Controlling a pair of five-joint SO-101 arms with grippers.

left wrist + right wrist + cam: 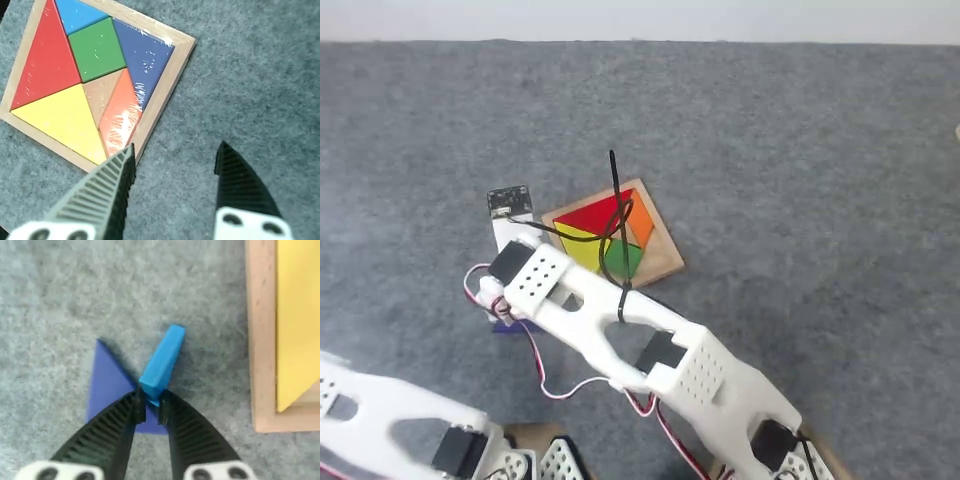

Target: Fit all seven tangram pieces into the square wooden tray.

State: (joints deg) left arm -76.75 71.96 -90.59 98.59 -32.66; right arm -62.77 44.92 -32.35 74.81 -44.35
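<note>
In the right wrist view my right gripper (150, 397) is shut on a light blue piece (162, 357) that stands on edge on the carpet. Under it lies a dark blue triangle (107, 380), a little apart from the wooden tray (260, 340), where a yellow piece (297, 315) shows. In the left wrist view my left gripper (175, 152) hangs open over bare carpet beside the tray (175, 60). That tray holds several pieces: red (42, 60), yellow (65, 117), green (95, 47), light blue, dark blue and orange (122, 115), with a small bare wood gap (102, 95).
From above, the right arm (570, 295) stretches from the front right across to the left of the tray (665, 262), covering part of it, and a black cable crosses the tray. The left arm (400, 420) reaches out of view at the front left. Grey carpet lies all around.
</note>
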